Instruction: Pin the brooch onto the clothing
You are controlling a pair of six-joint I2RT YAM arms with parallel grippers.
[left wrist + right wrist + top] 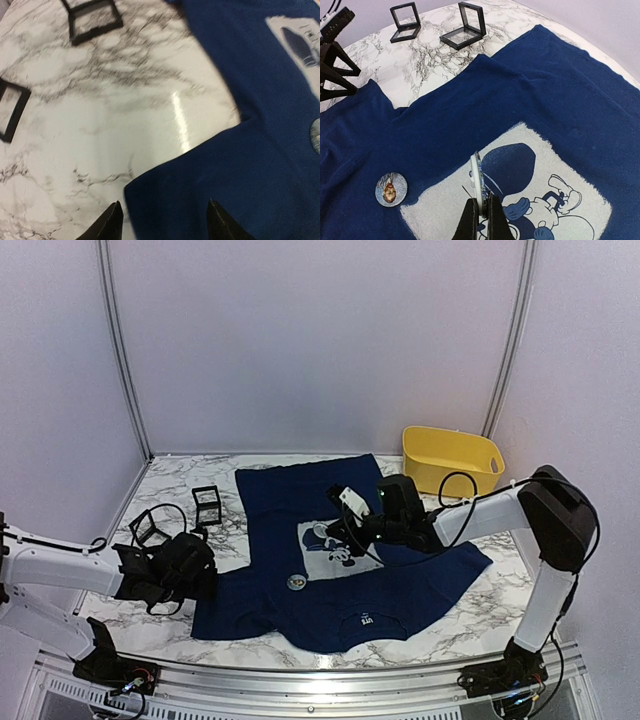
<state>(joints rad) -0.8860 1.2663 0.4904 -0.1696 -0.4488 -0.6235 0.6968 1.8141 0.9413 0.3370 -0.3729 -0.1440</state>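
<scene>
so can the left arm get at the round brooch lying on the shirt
Probably yes: the round brooch lies uncovered on the shirt just beyond the open jaws of the left arm, nothing between; the right arm hovers over the print.

I'm seeing deep navy across the T-shirt (280, 505), its square print (520, 195) showing pale grey with a blue-and-white cartoon mouse. The round brooch (391, 188) is showing grey-blue around a brownish figure. The table (150, 100) is gleaming white with grey veining, the tub (445, 478) glowing yellow.
</scene>
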